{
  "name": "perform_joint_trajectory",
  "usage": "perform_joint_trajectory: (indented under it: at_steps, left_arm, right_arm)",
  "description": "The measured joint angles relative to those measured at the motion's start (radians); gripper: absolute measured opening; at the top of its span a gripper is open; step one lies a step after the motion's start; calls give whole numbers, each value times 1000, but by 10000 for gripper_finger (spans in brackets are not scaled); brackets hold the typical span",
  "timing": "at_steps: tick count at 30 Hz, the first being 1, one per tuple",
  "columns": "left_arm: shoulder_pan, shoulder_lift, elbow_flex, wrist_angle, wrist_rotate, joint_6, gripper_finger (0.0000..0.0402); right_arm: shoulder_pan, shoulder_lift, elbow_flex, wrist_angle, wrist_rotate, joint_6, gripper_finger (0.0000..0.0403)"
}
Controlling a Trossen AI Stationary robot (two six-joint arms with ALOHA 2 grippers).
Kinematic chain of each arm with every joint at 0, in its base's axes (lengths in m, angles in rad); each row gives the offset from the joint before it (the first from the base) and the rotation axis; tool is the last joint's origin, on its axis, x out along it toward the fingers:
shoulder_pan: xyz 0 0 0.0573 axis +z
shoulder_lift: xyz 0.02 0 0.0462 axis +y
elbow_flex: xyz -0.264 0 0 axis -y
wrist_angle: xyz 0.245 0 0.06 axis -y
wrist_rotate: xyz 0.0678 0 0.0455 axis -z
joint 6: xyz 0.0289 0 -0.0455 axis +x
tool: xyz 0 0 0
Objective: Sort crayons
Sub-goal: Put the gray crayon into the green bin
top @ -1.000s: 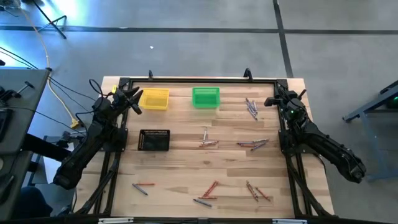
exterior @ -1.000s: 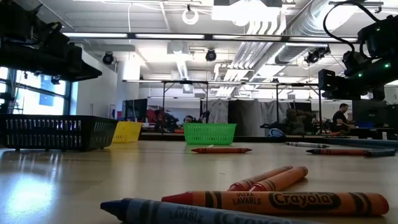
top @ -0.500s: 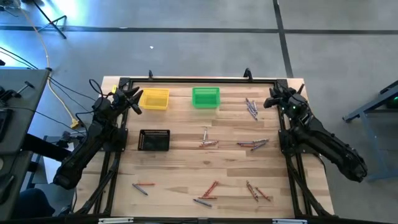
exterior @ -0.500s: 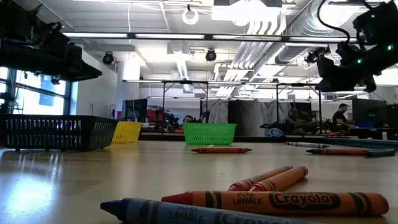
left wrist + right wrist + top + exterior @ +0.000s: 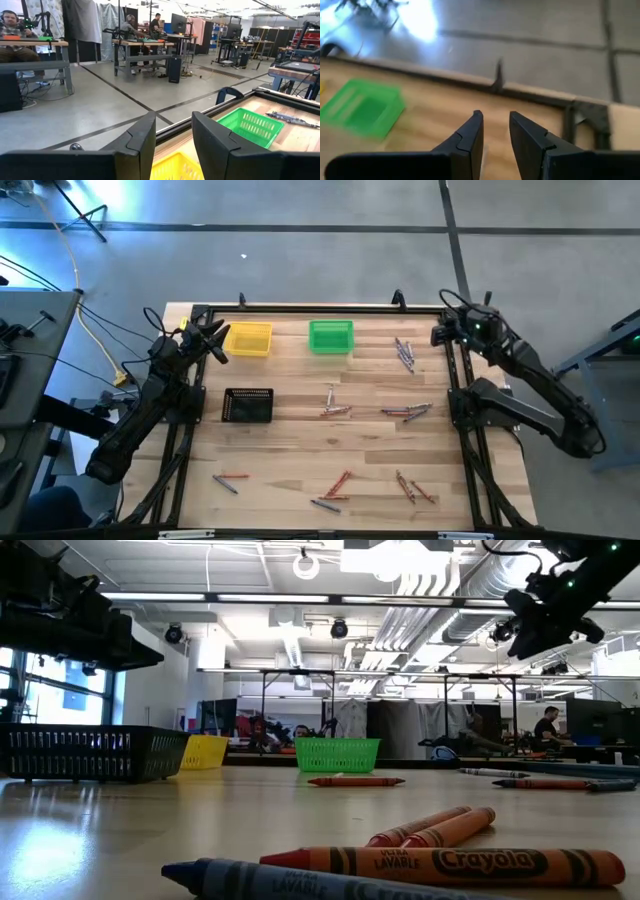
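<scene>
Room: a workshop is stretching behind the bench point(image 5: 300, 460), with seated people showing at far desks
Bench: a yellow bin point(image 5: 248, 339) and a green bin point(image 5: 331, 336) are standing along the far edge; a black bin point(image 5: 248, 406) is sitting nearer the left arm
Crayons point(image 5: 404, 353): they are lying loose in small clusters, some by the far right corner, some mid-bench right of the black bin, others along the near edge; none are lying in a bin
Left jaws point(image 5: 212, 340): they are hovering just left of the yellow bin, standing apart, gripping nothing
Right jaws point(image 5: 440, 336): they are hanging high over the far right corner, right of the crayons there, standing apart and empty
</scene>
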Motion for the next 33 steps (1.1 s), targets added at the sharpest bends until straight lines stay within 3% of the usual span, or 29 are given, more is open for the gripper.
perform_joint_trajectory:
  at_steps: [4,7,14,21,33]
  left_arm:
    - [0,0,0,0,0,0,117]
    - [0,0,0,0,0,0,117]
    - [0,0,0,0,0,0,117]
    - [0,0,0,0,0,0,117]
    - [0,0,0,0,0,0,117]
  right_arm:
    - [37,71,24,-87,-154,1,89]
    - [84,127,27,-145,-180,6,89]
    - [178,275,27,-187,-88,80,89]
    - [198,439,27,-178,16,181,89]
    - [195,637,27,60,69,133,89]
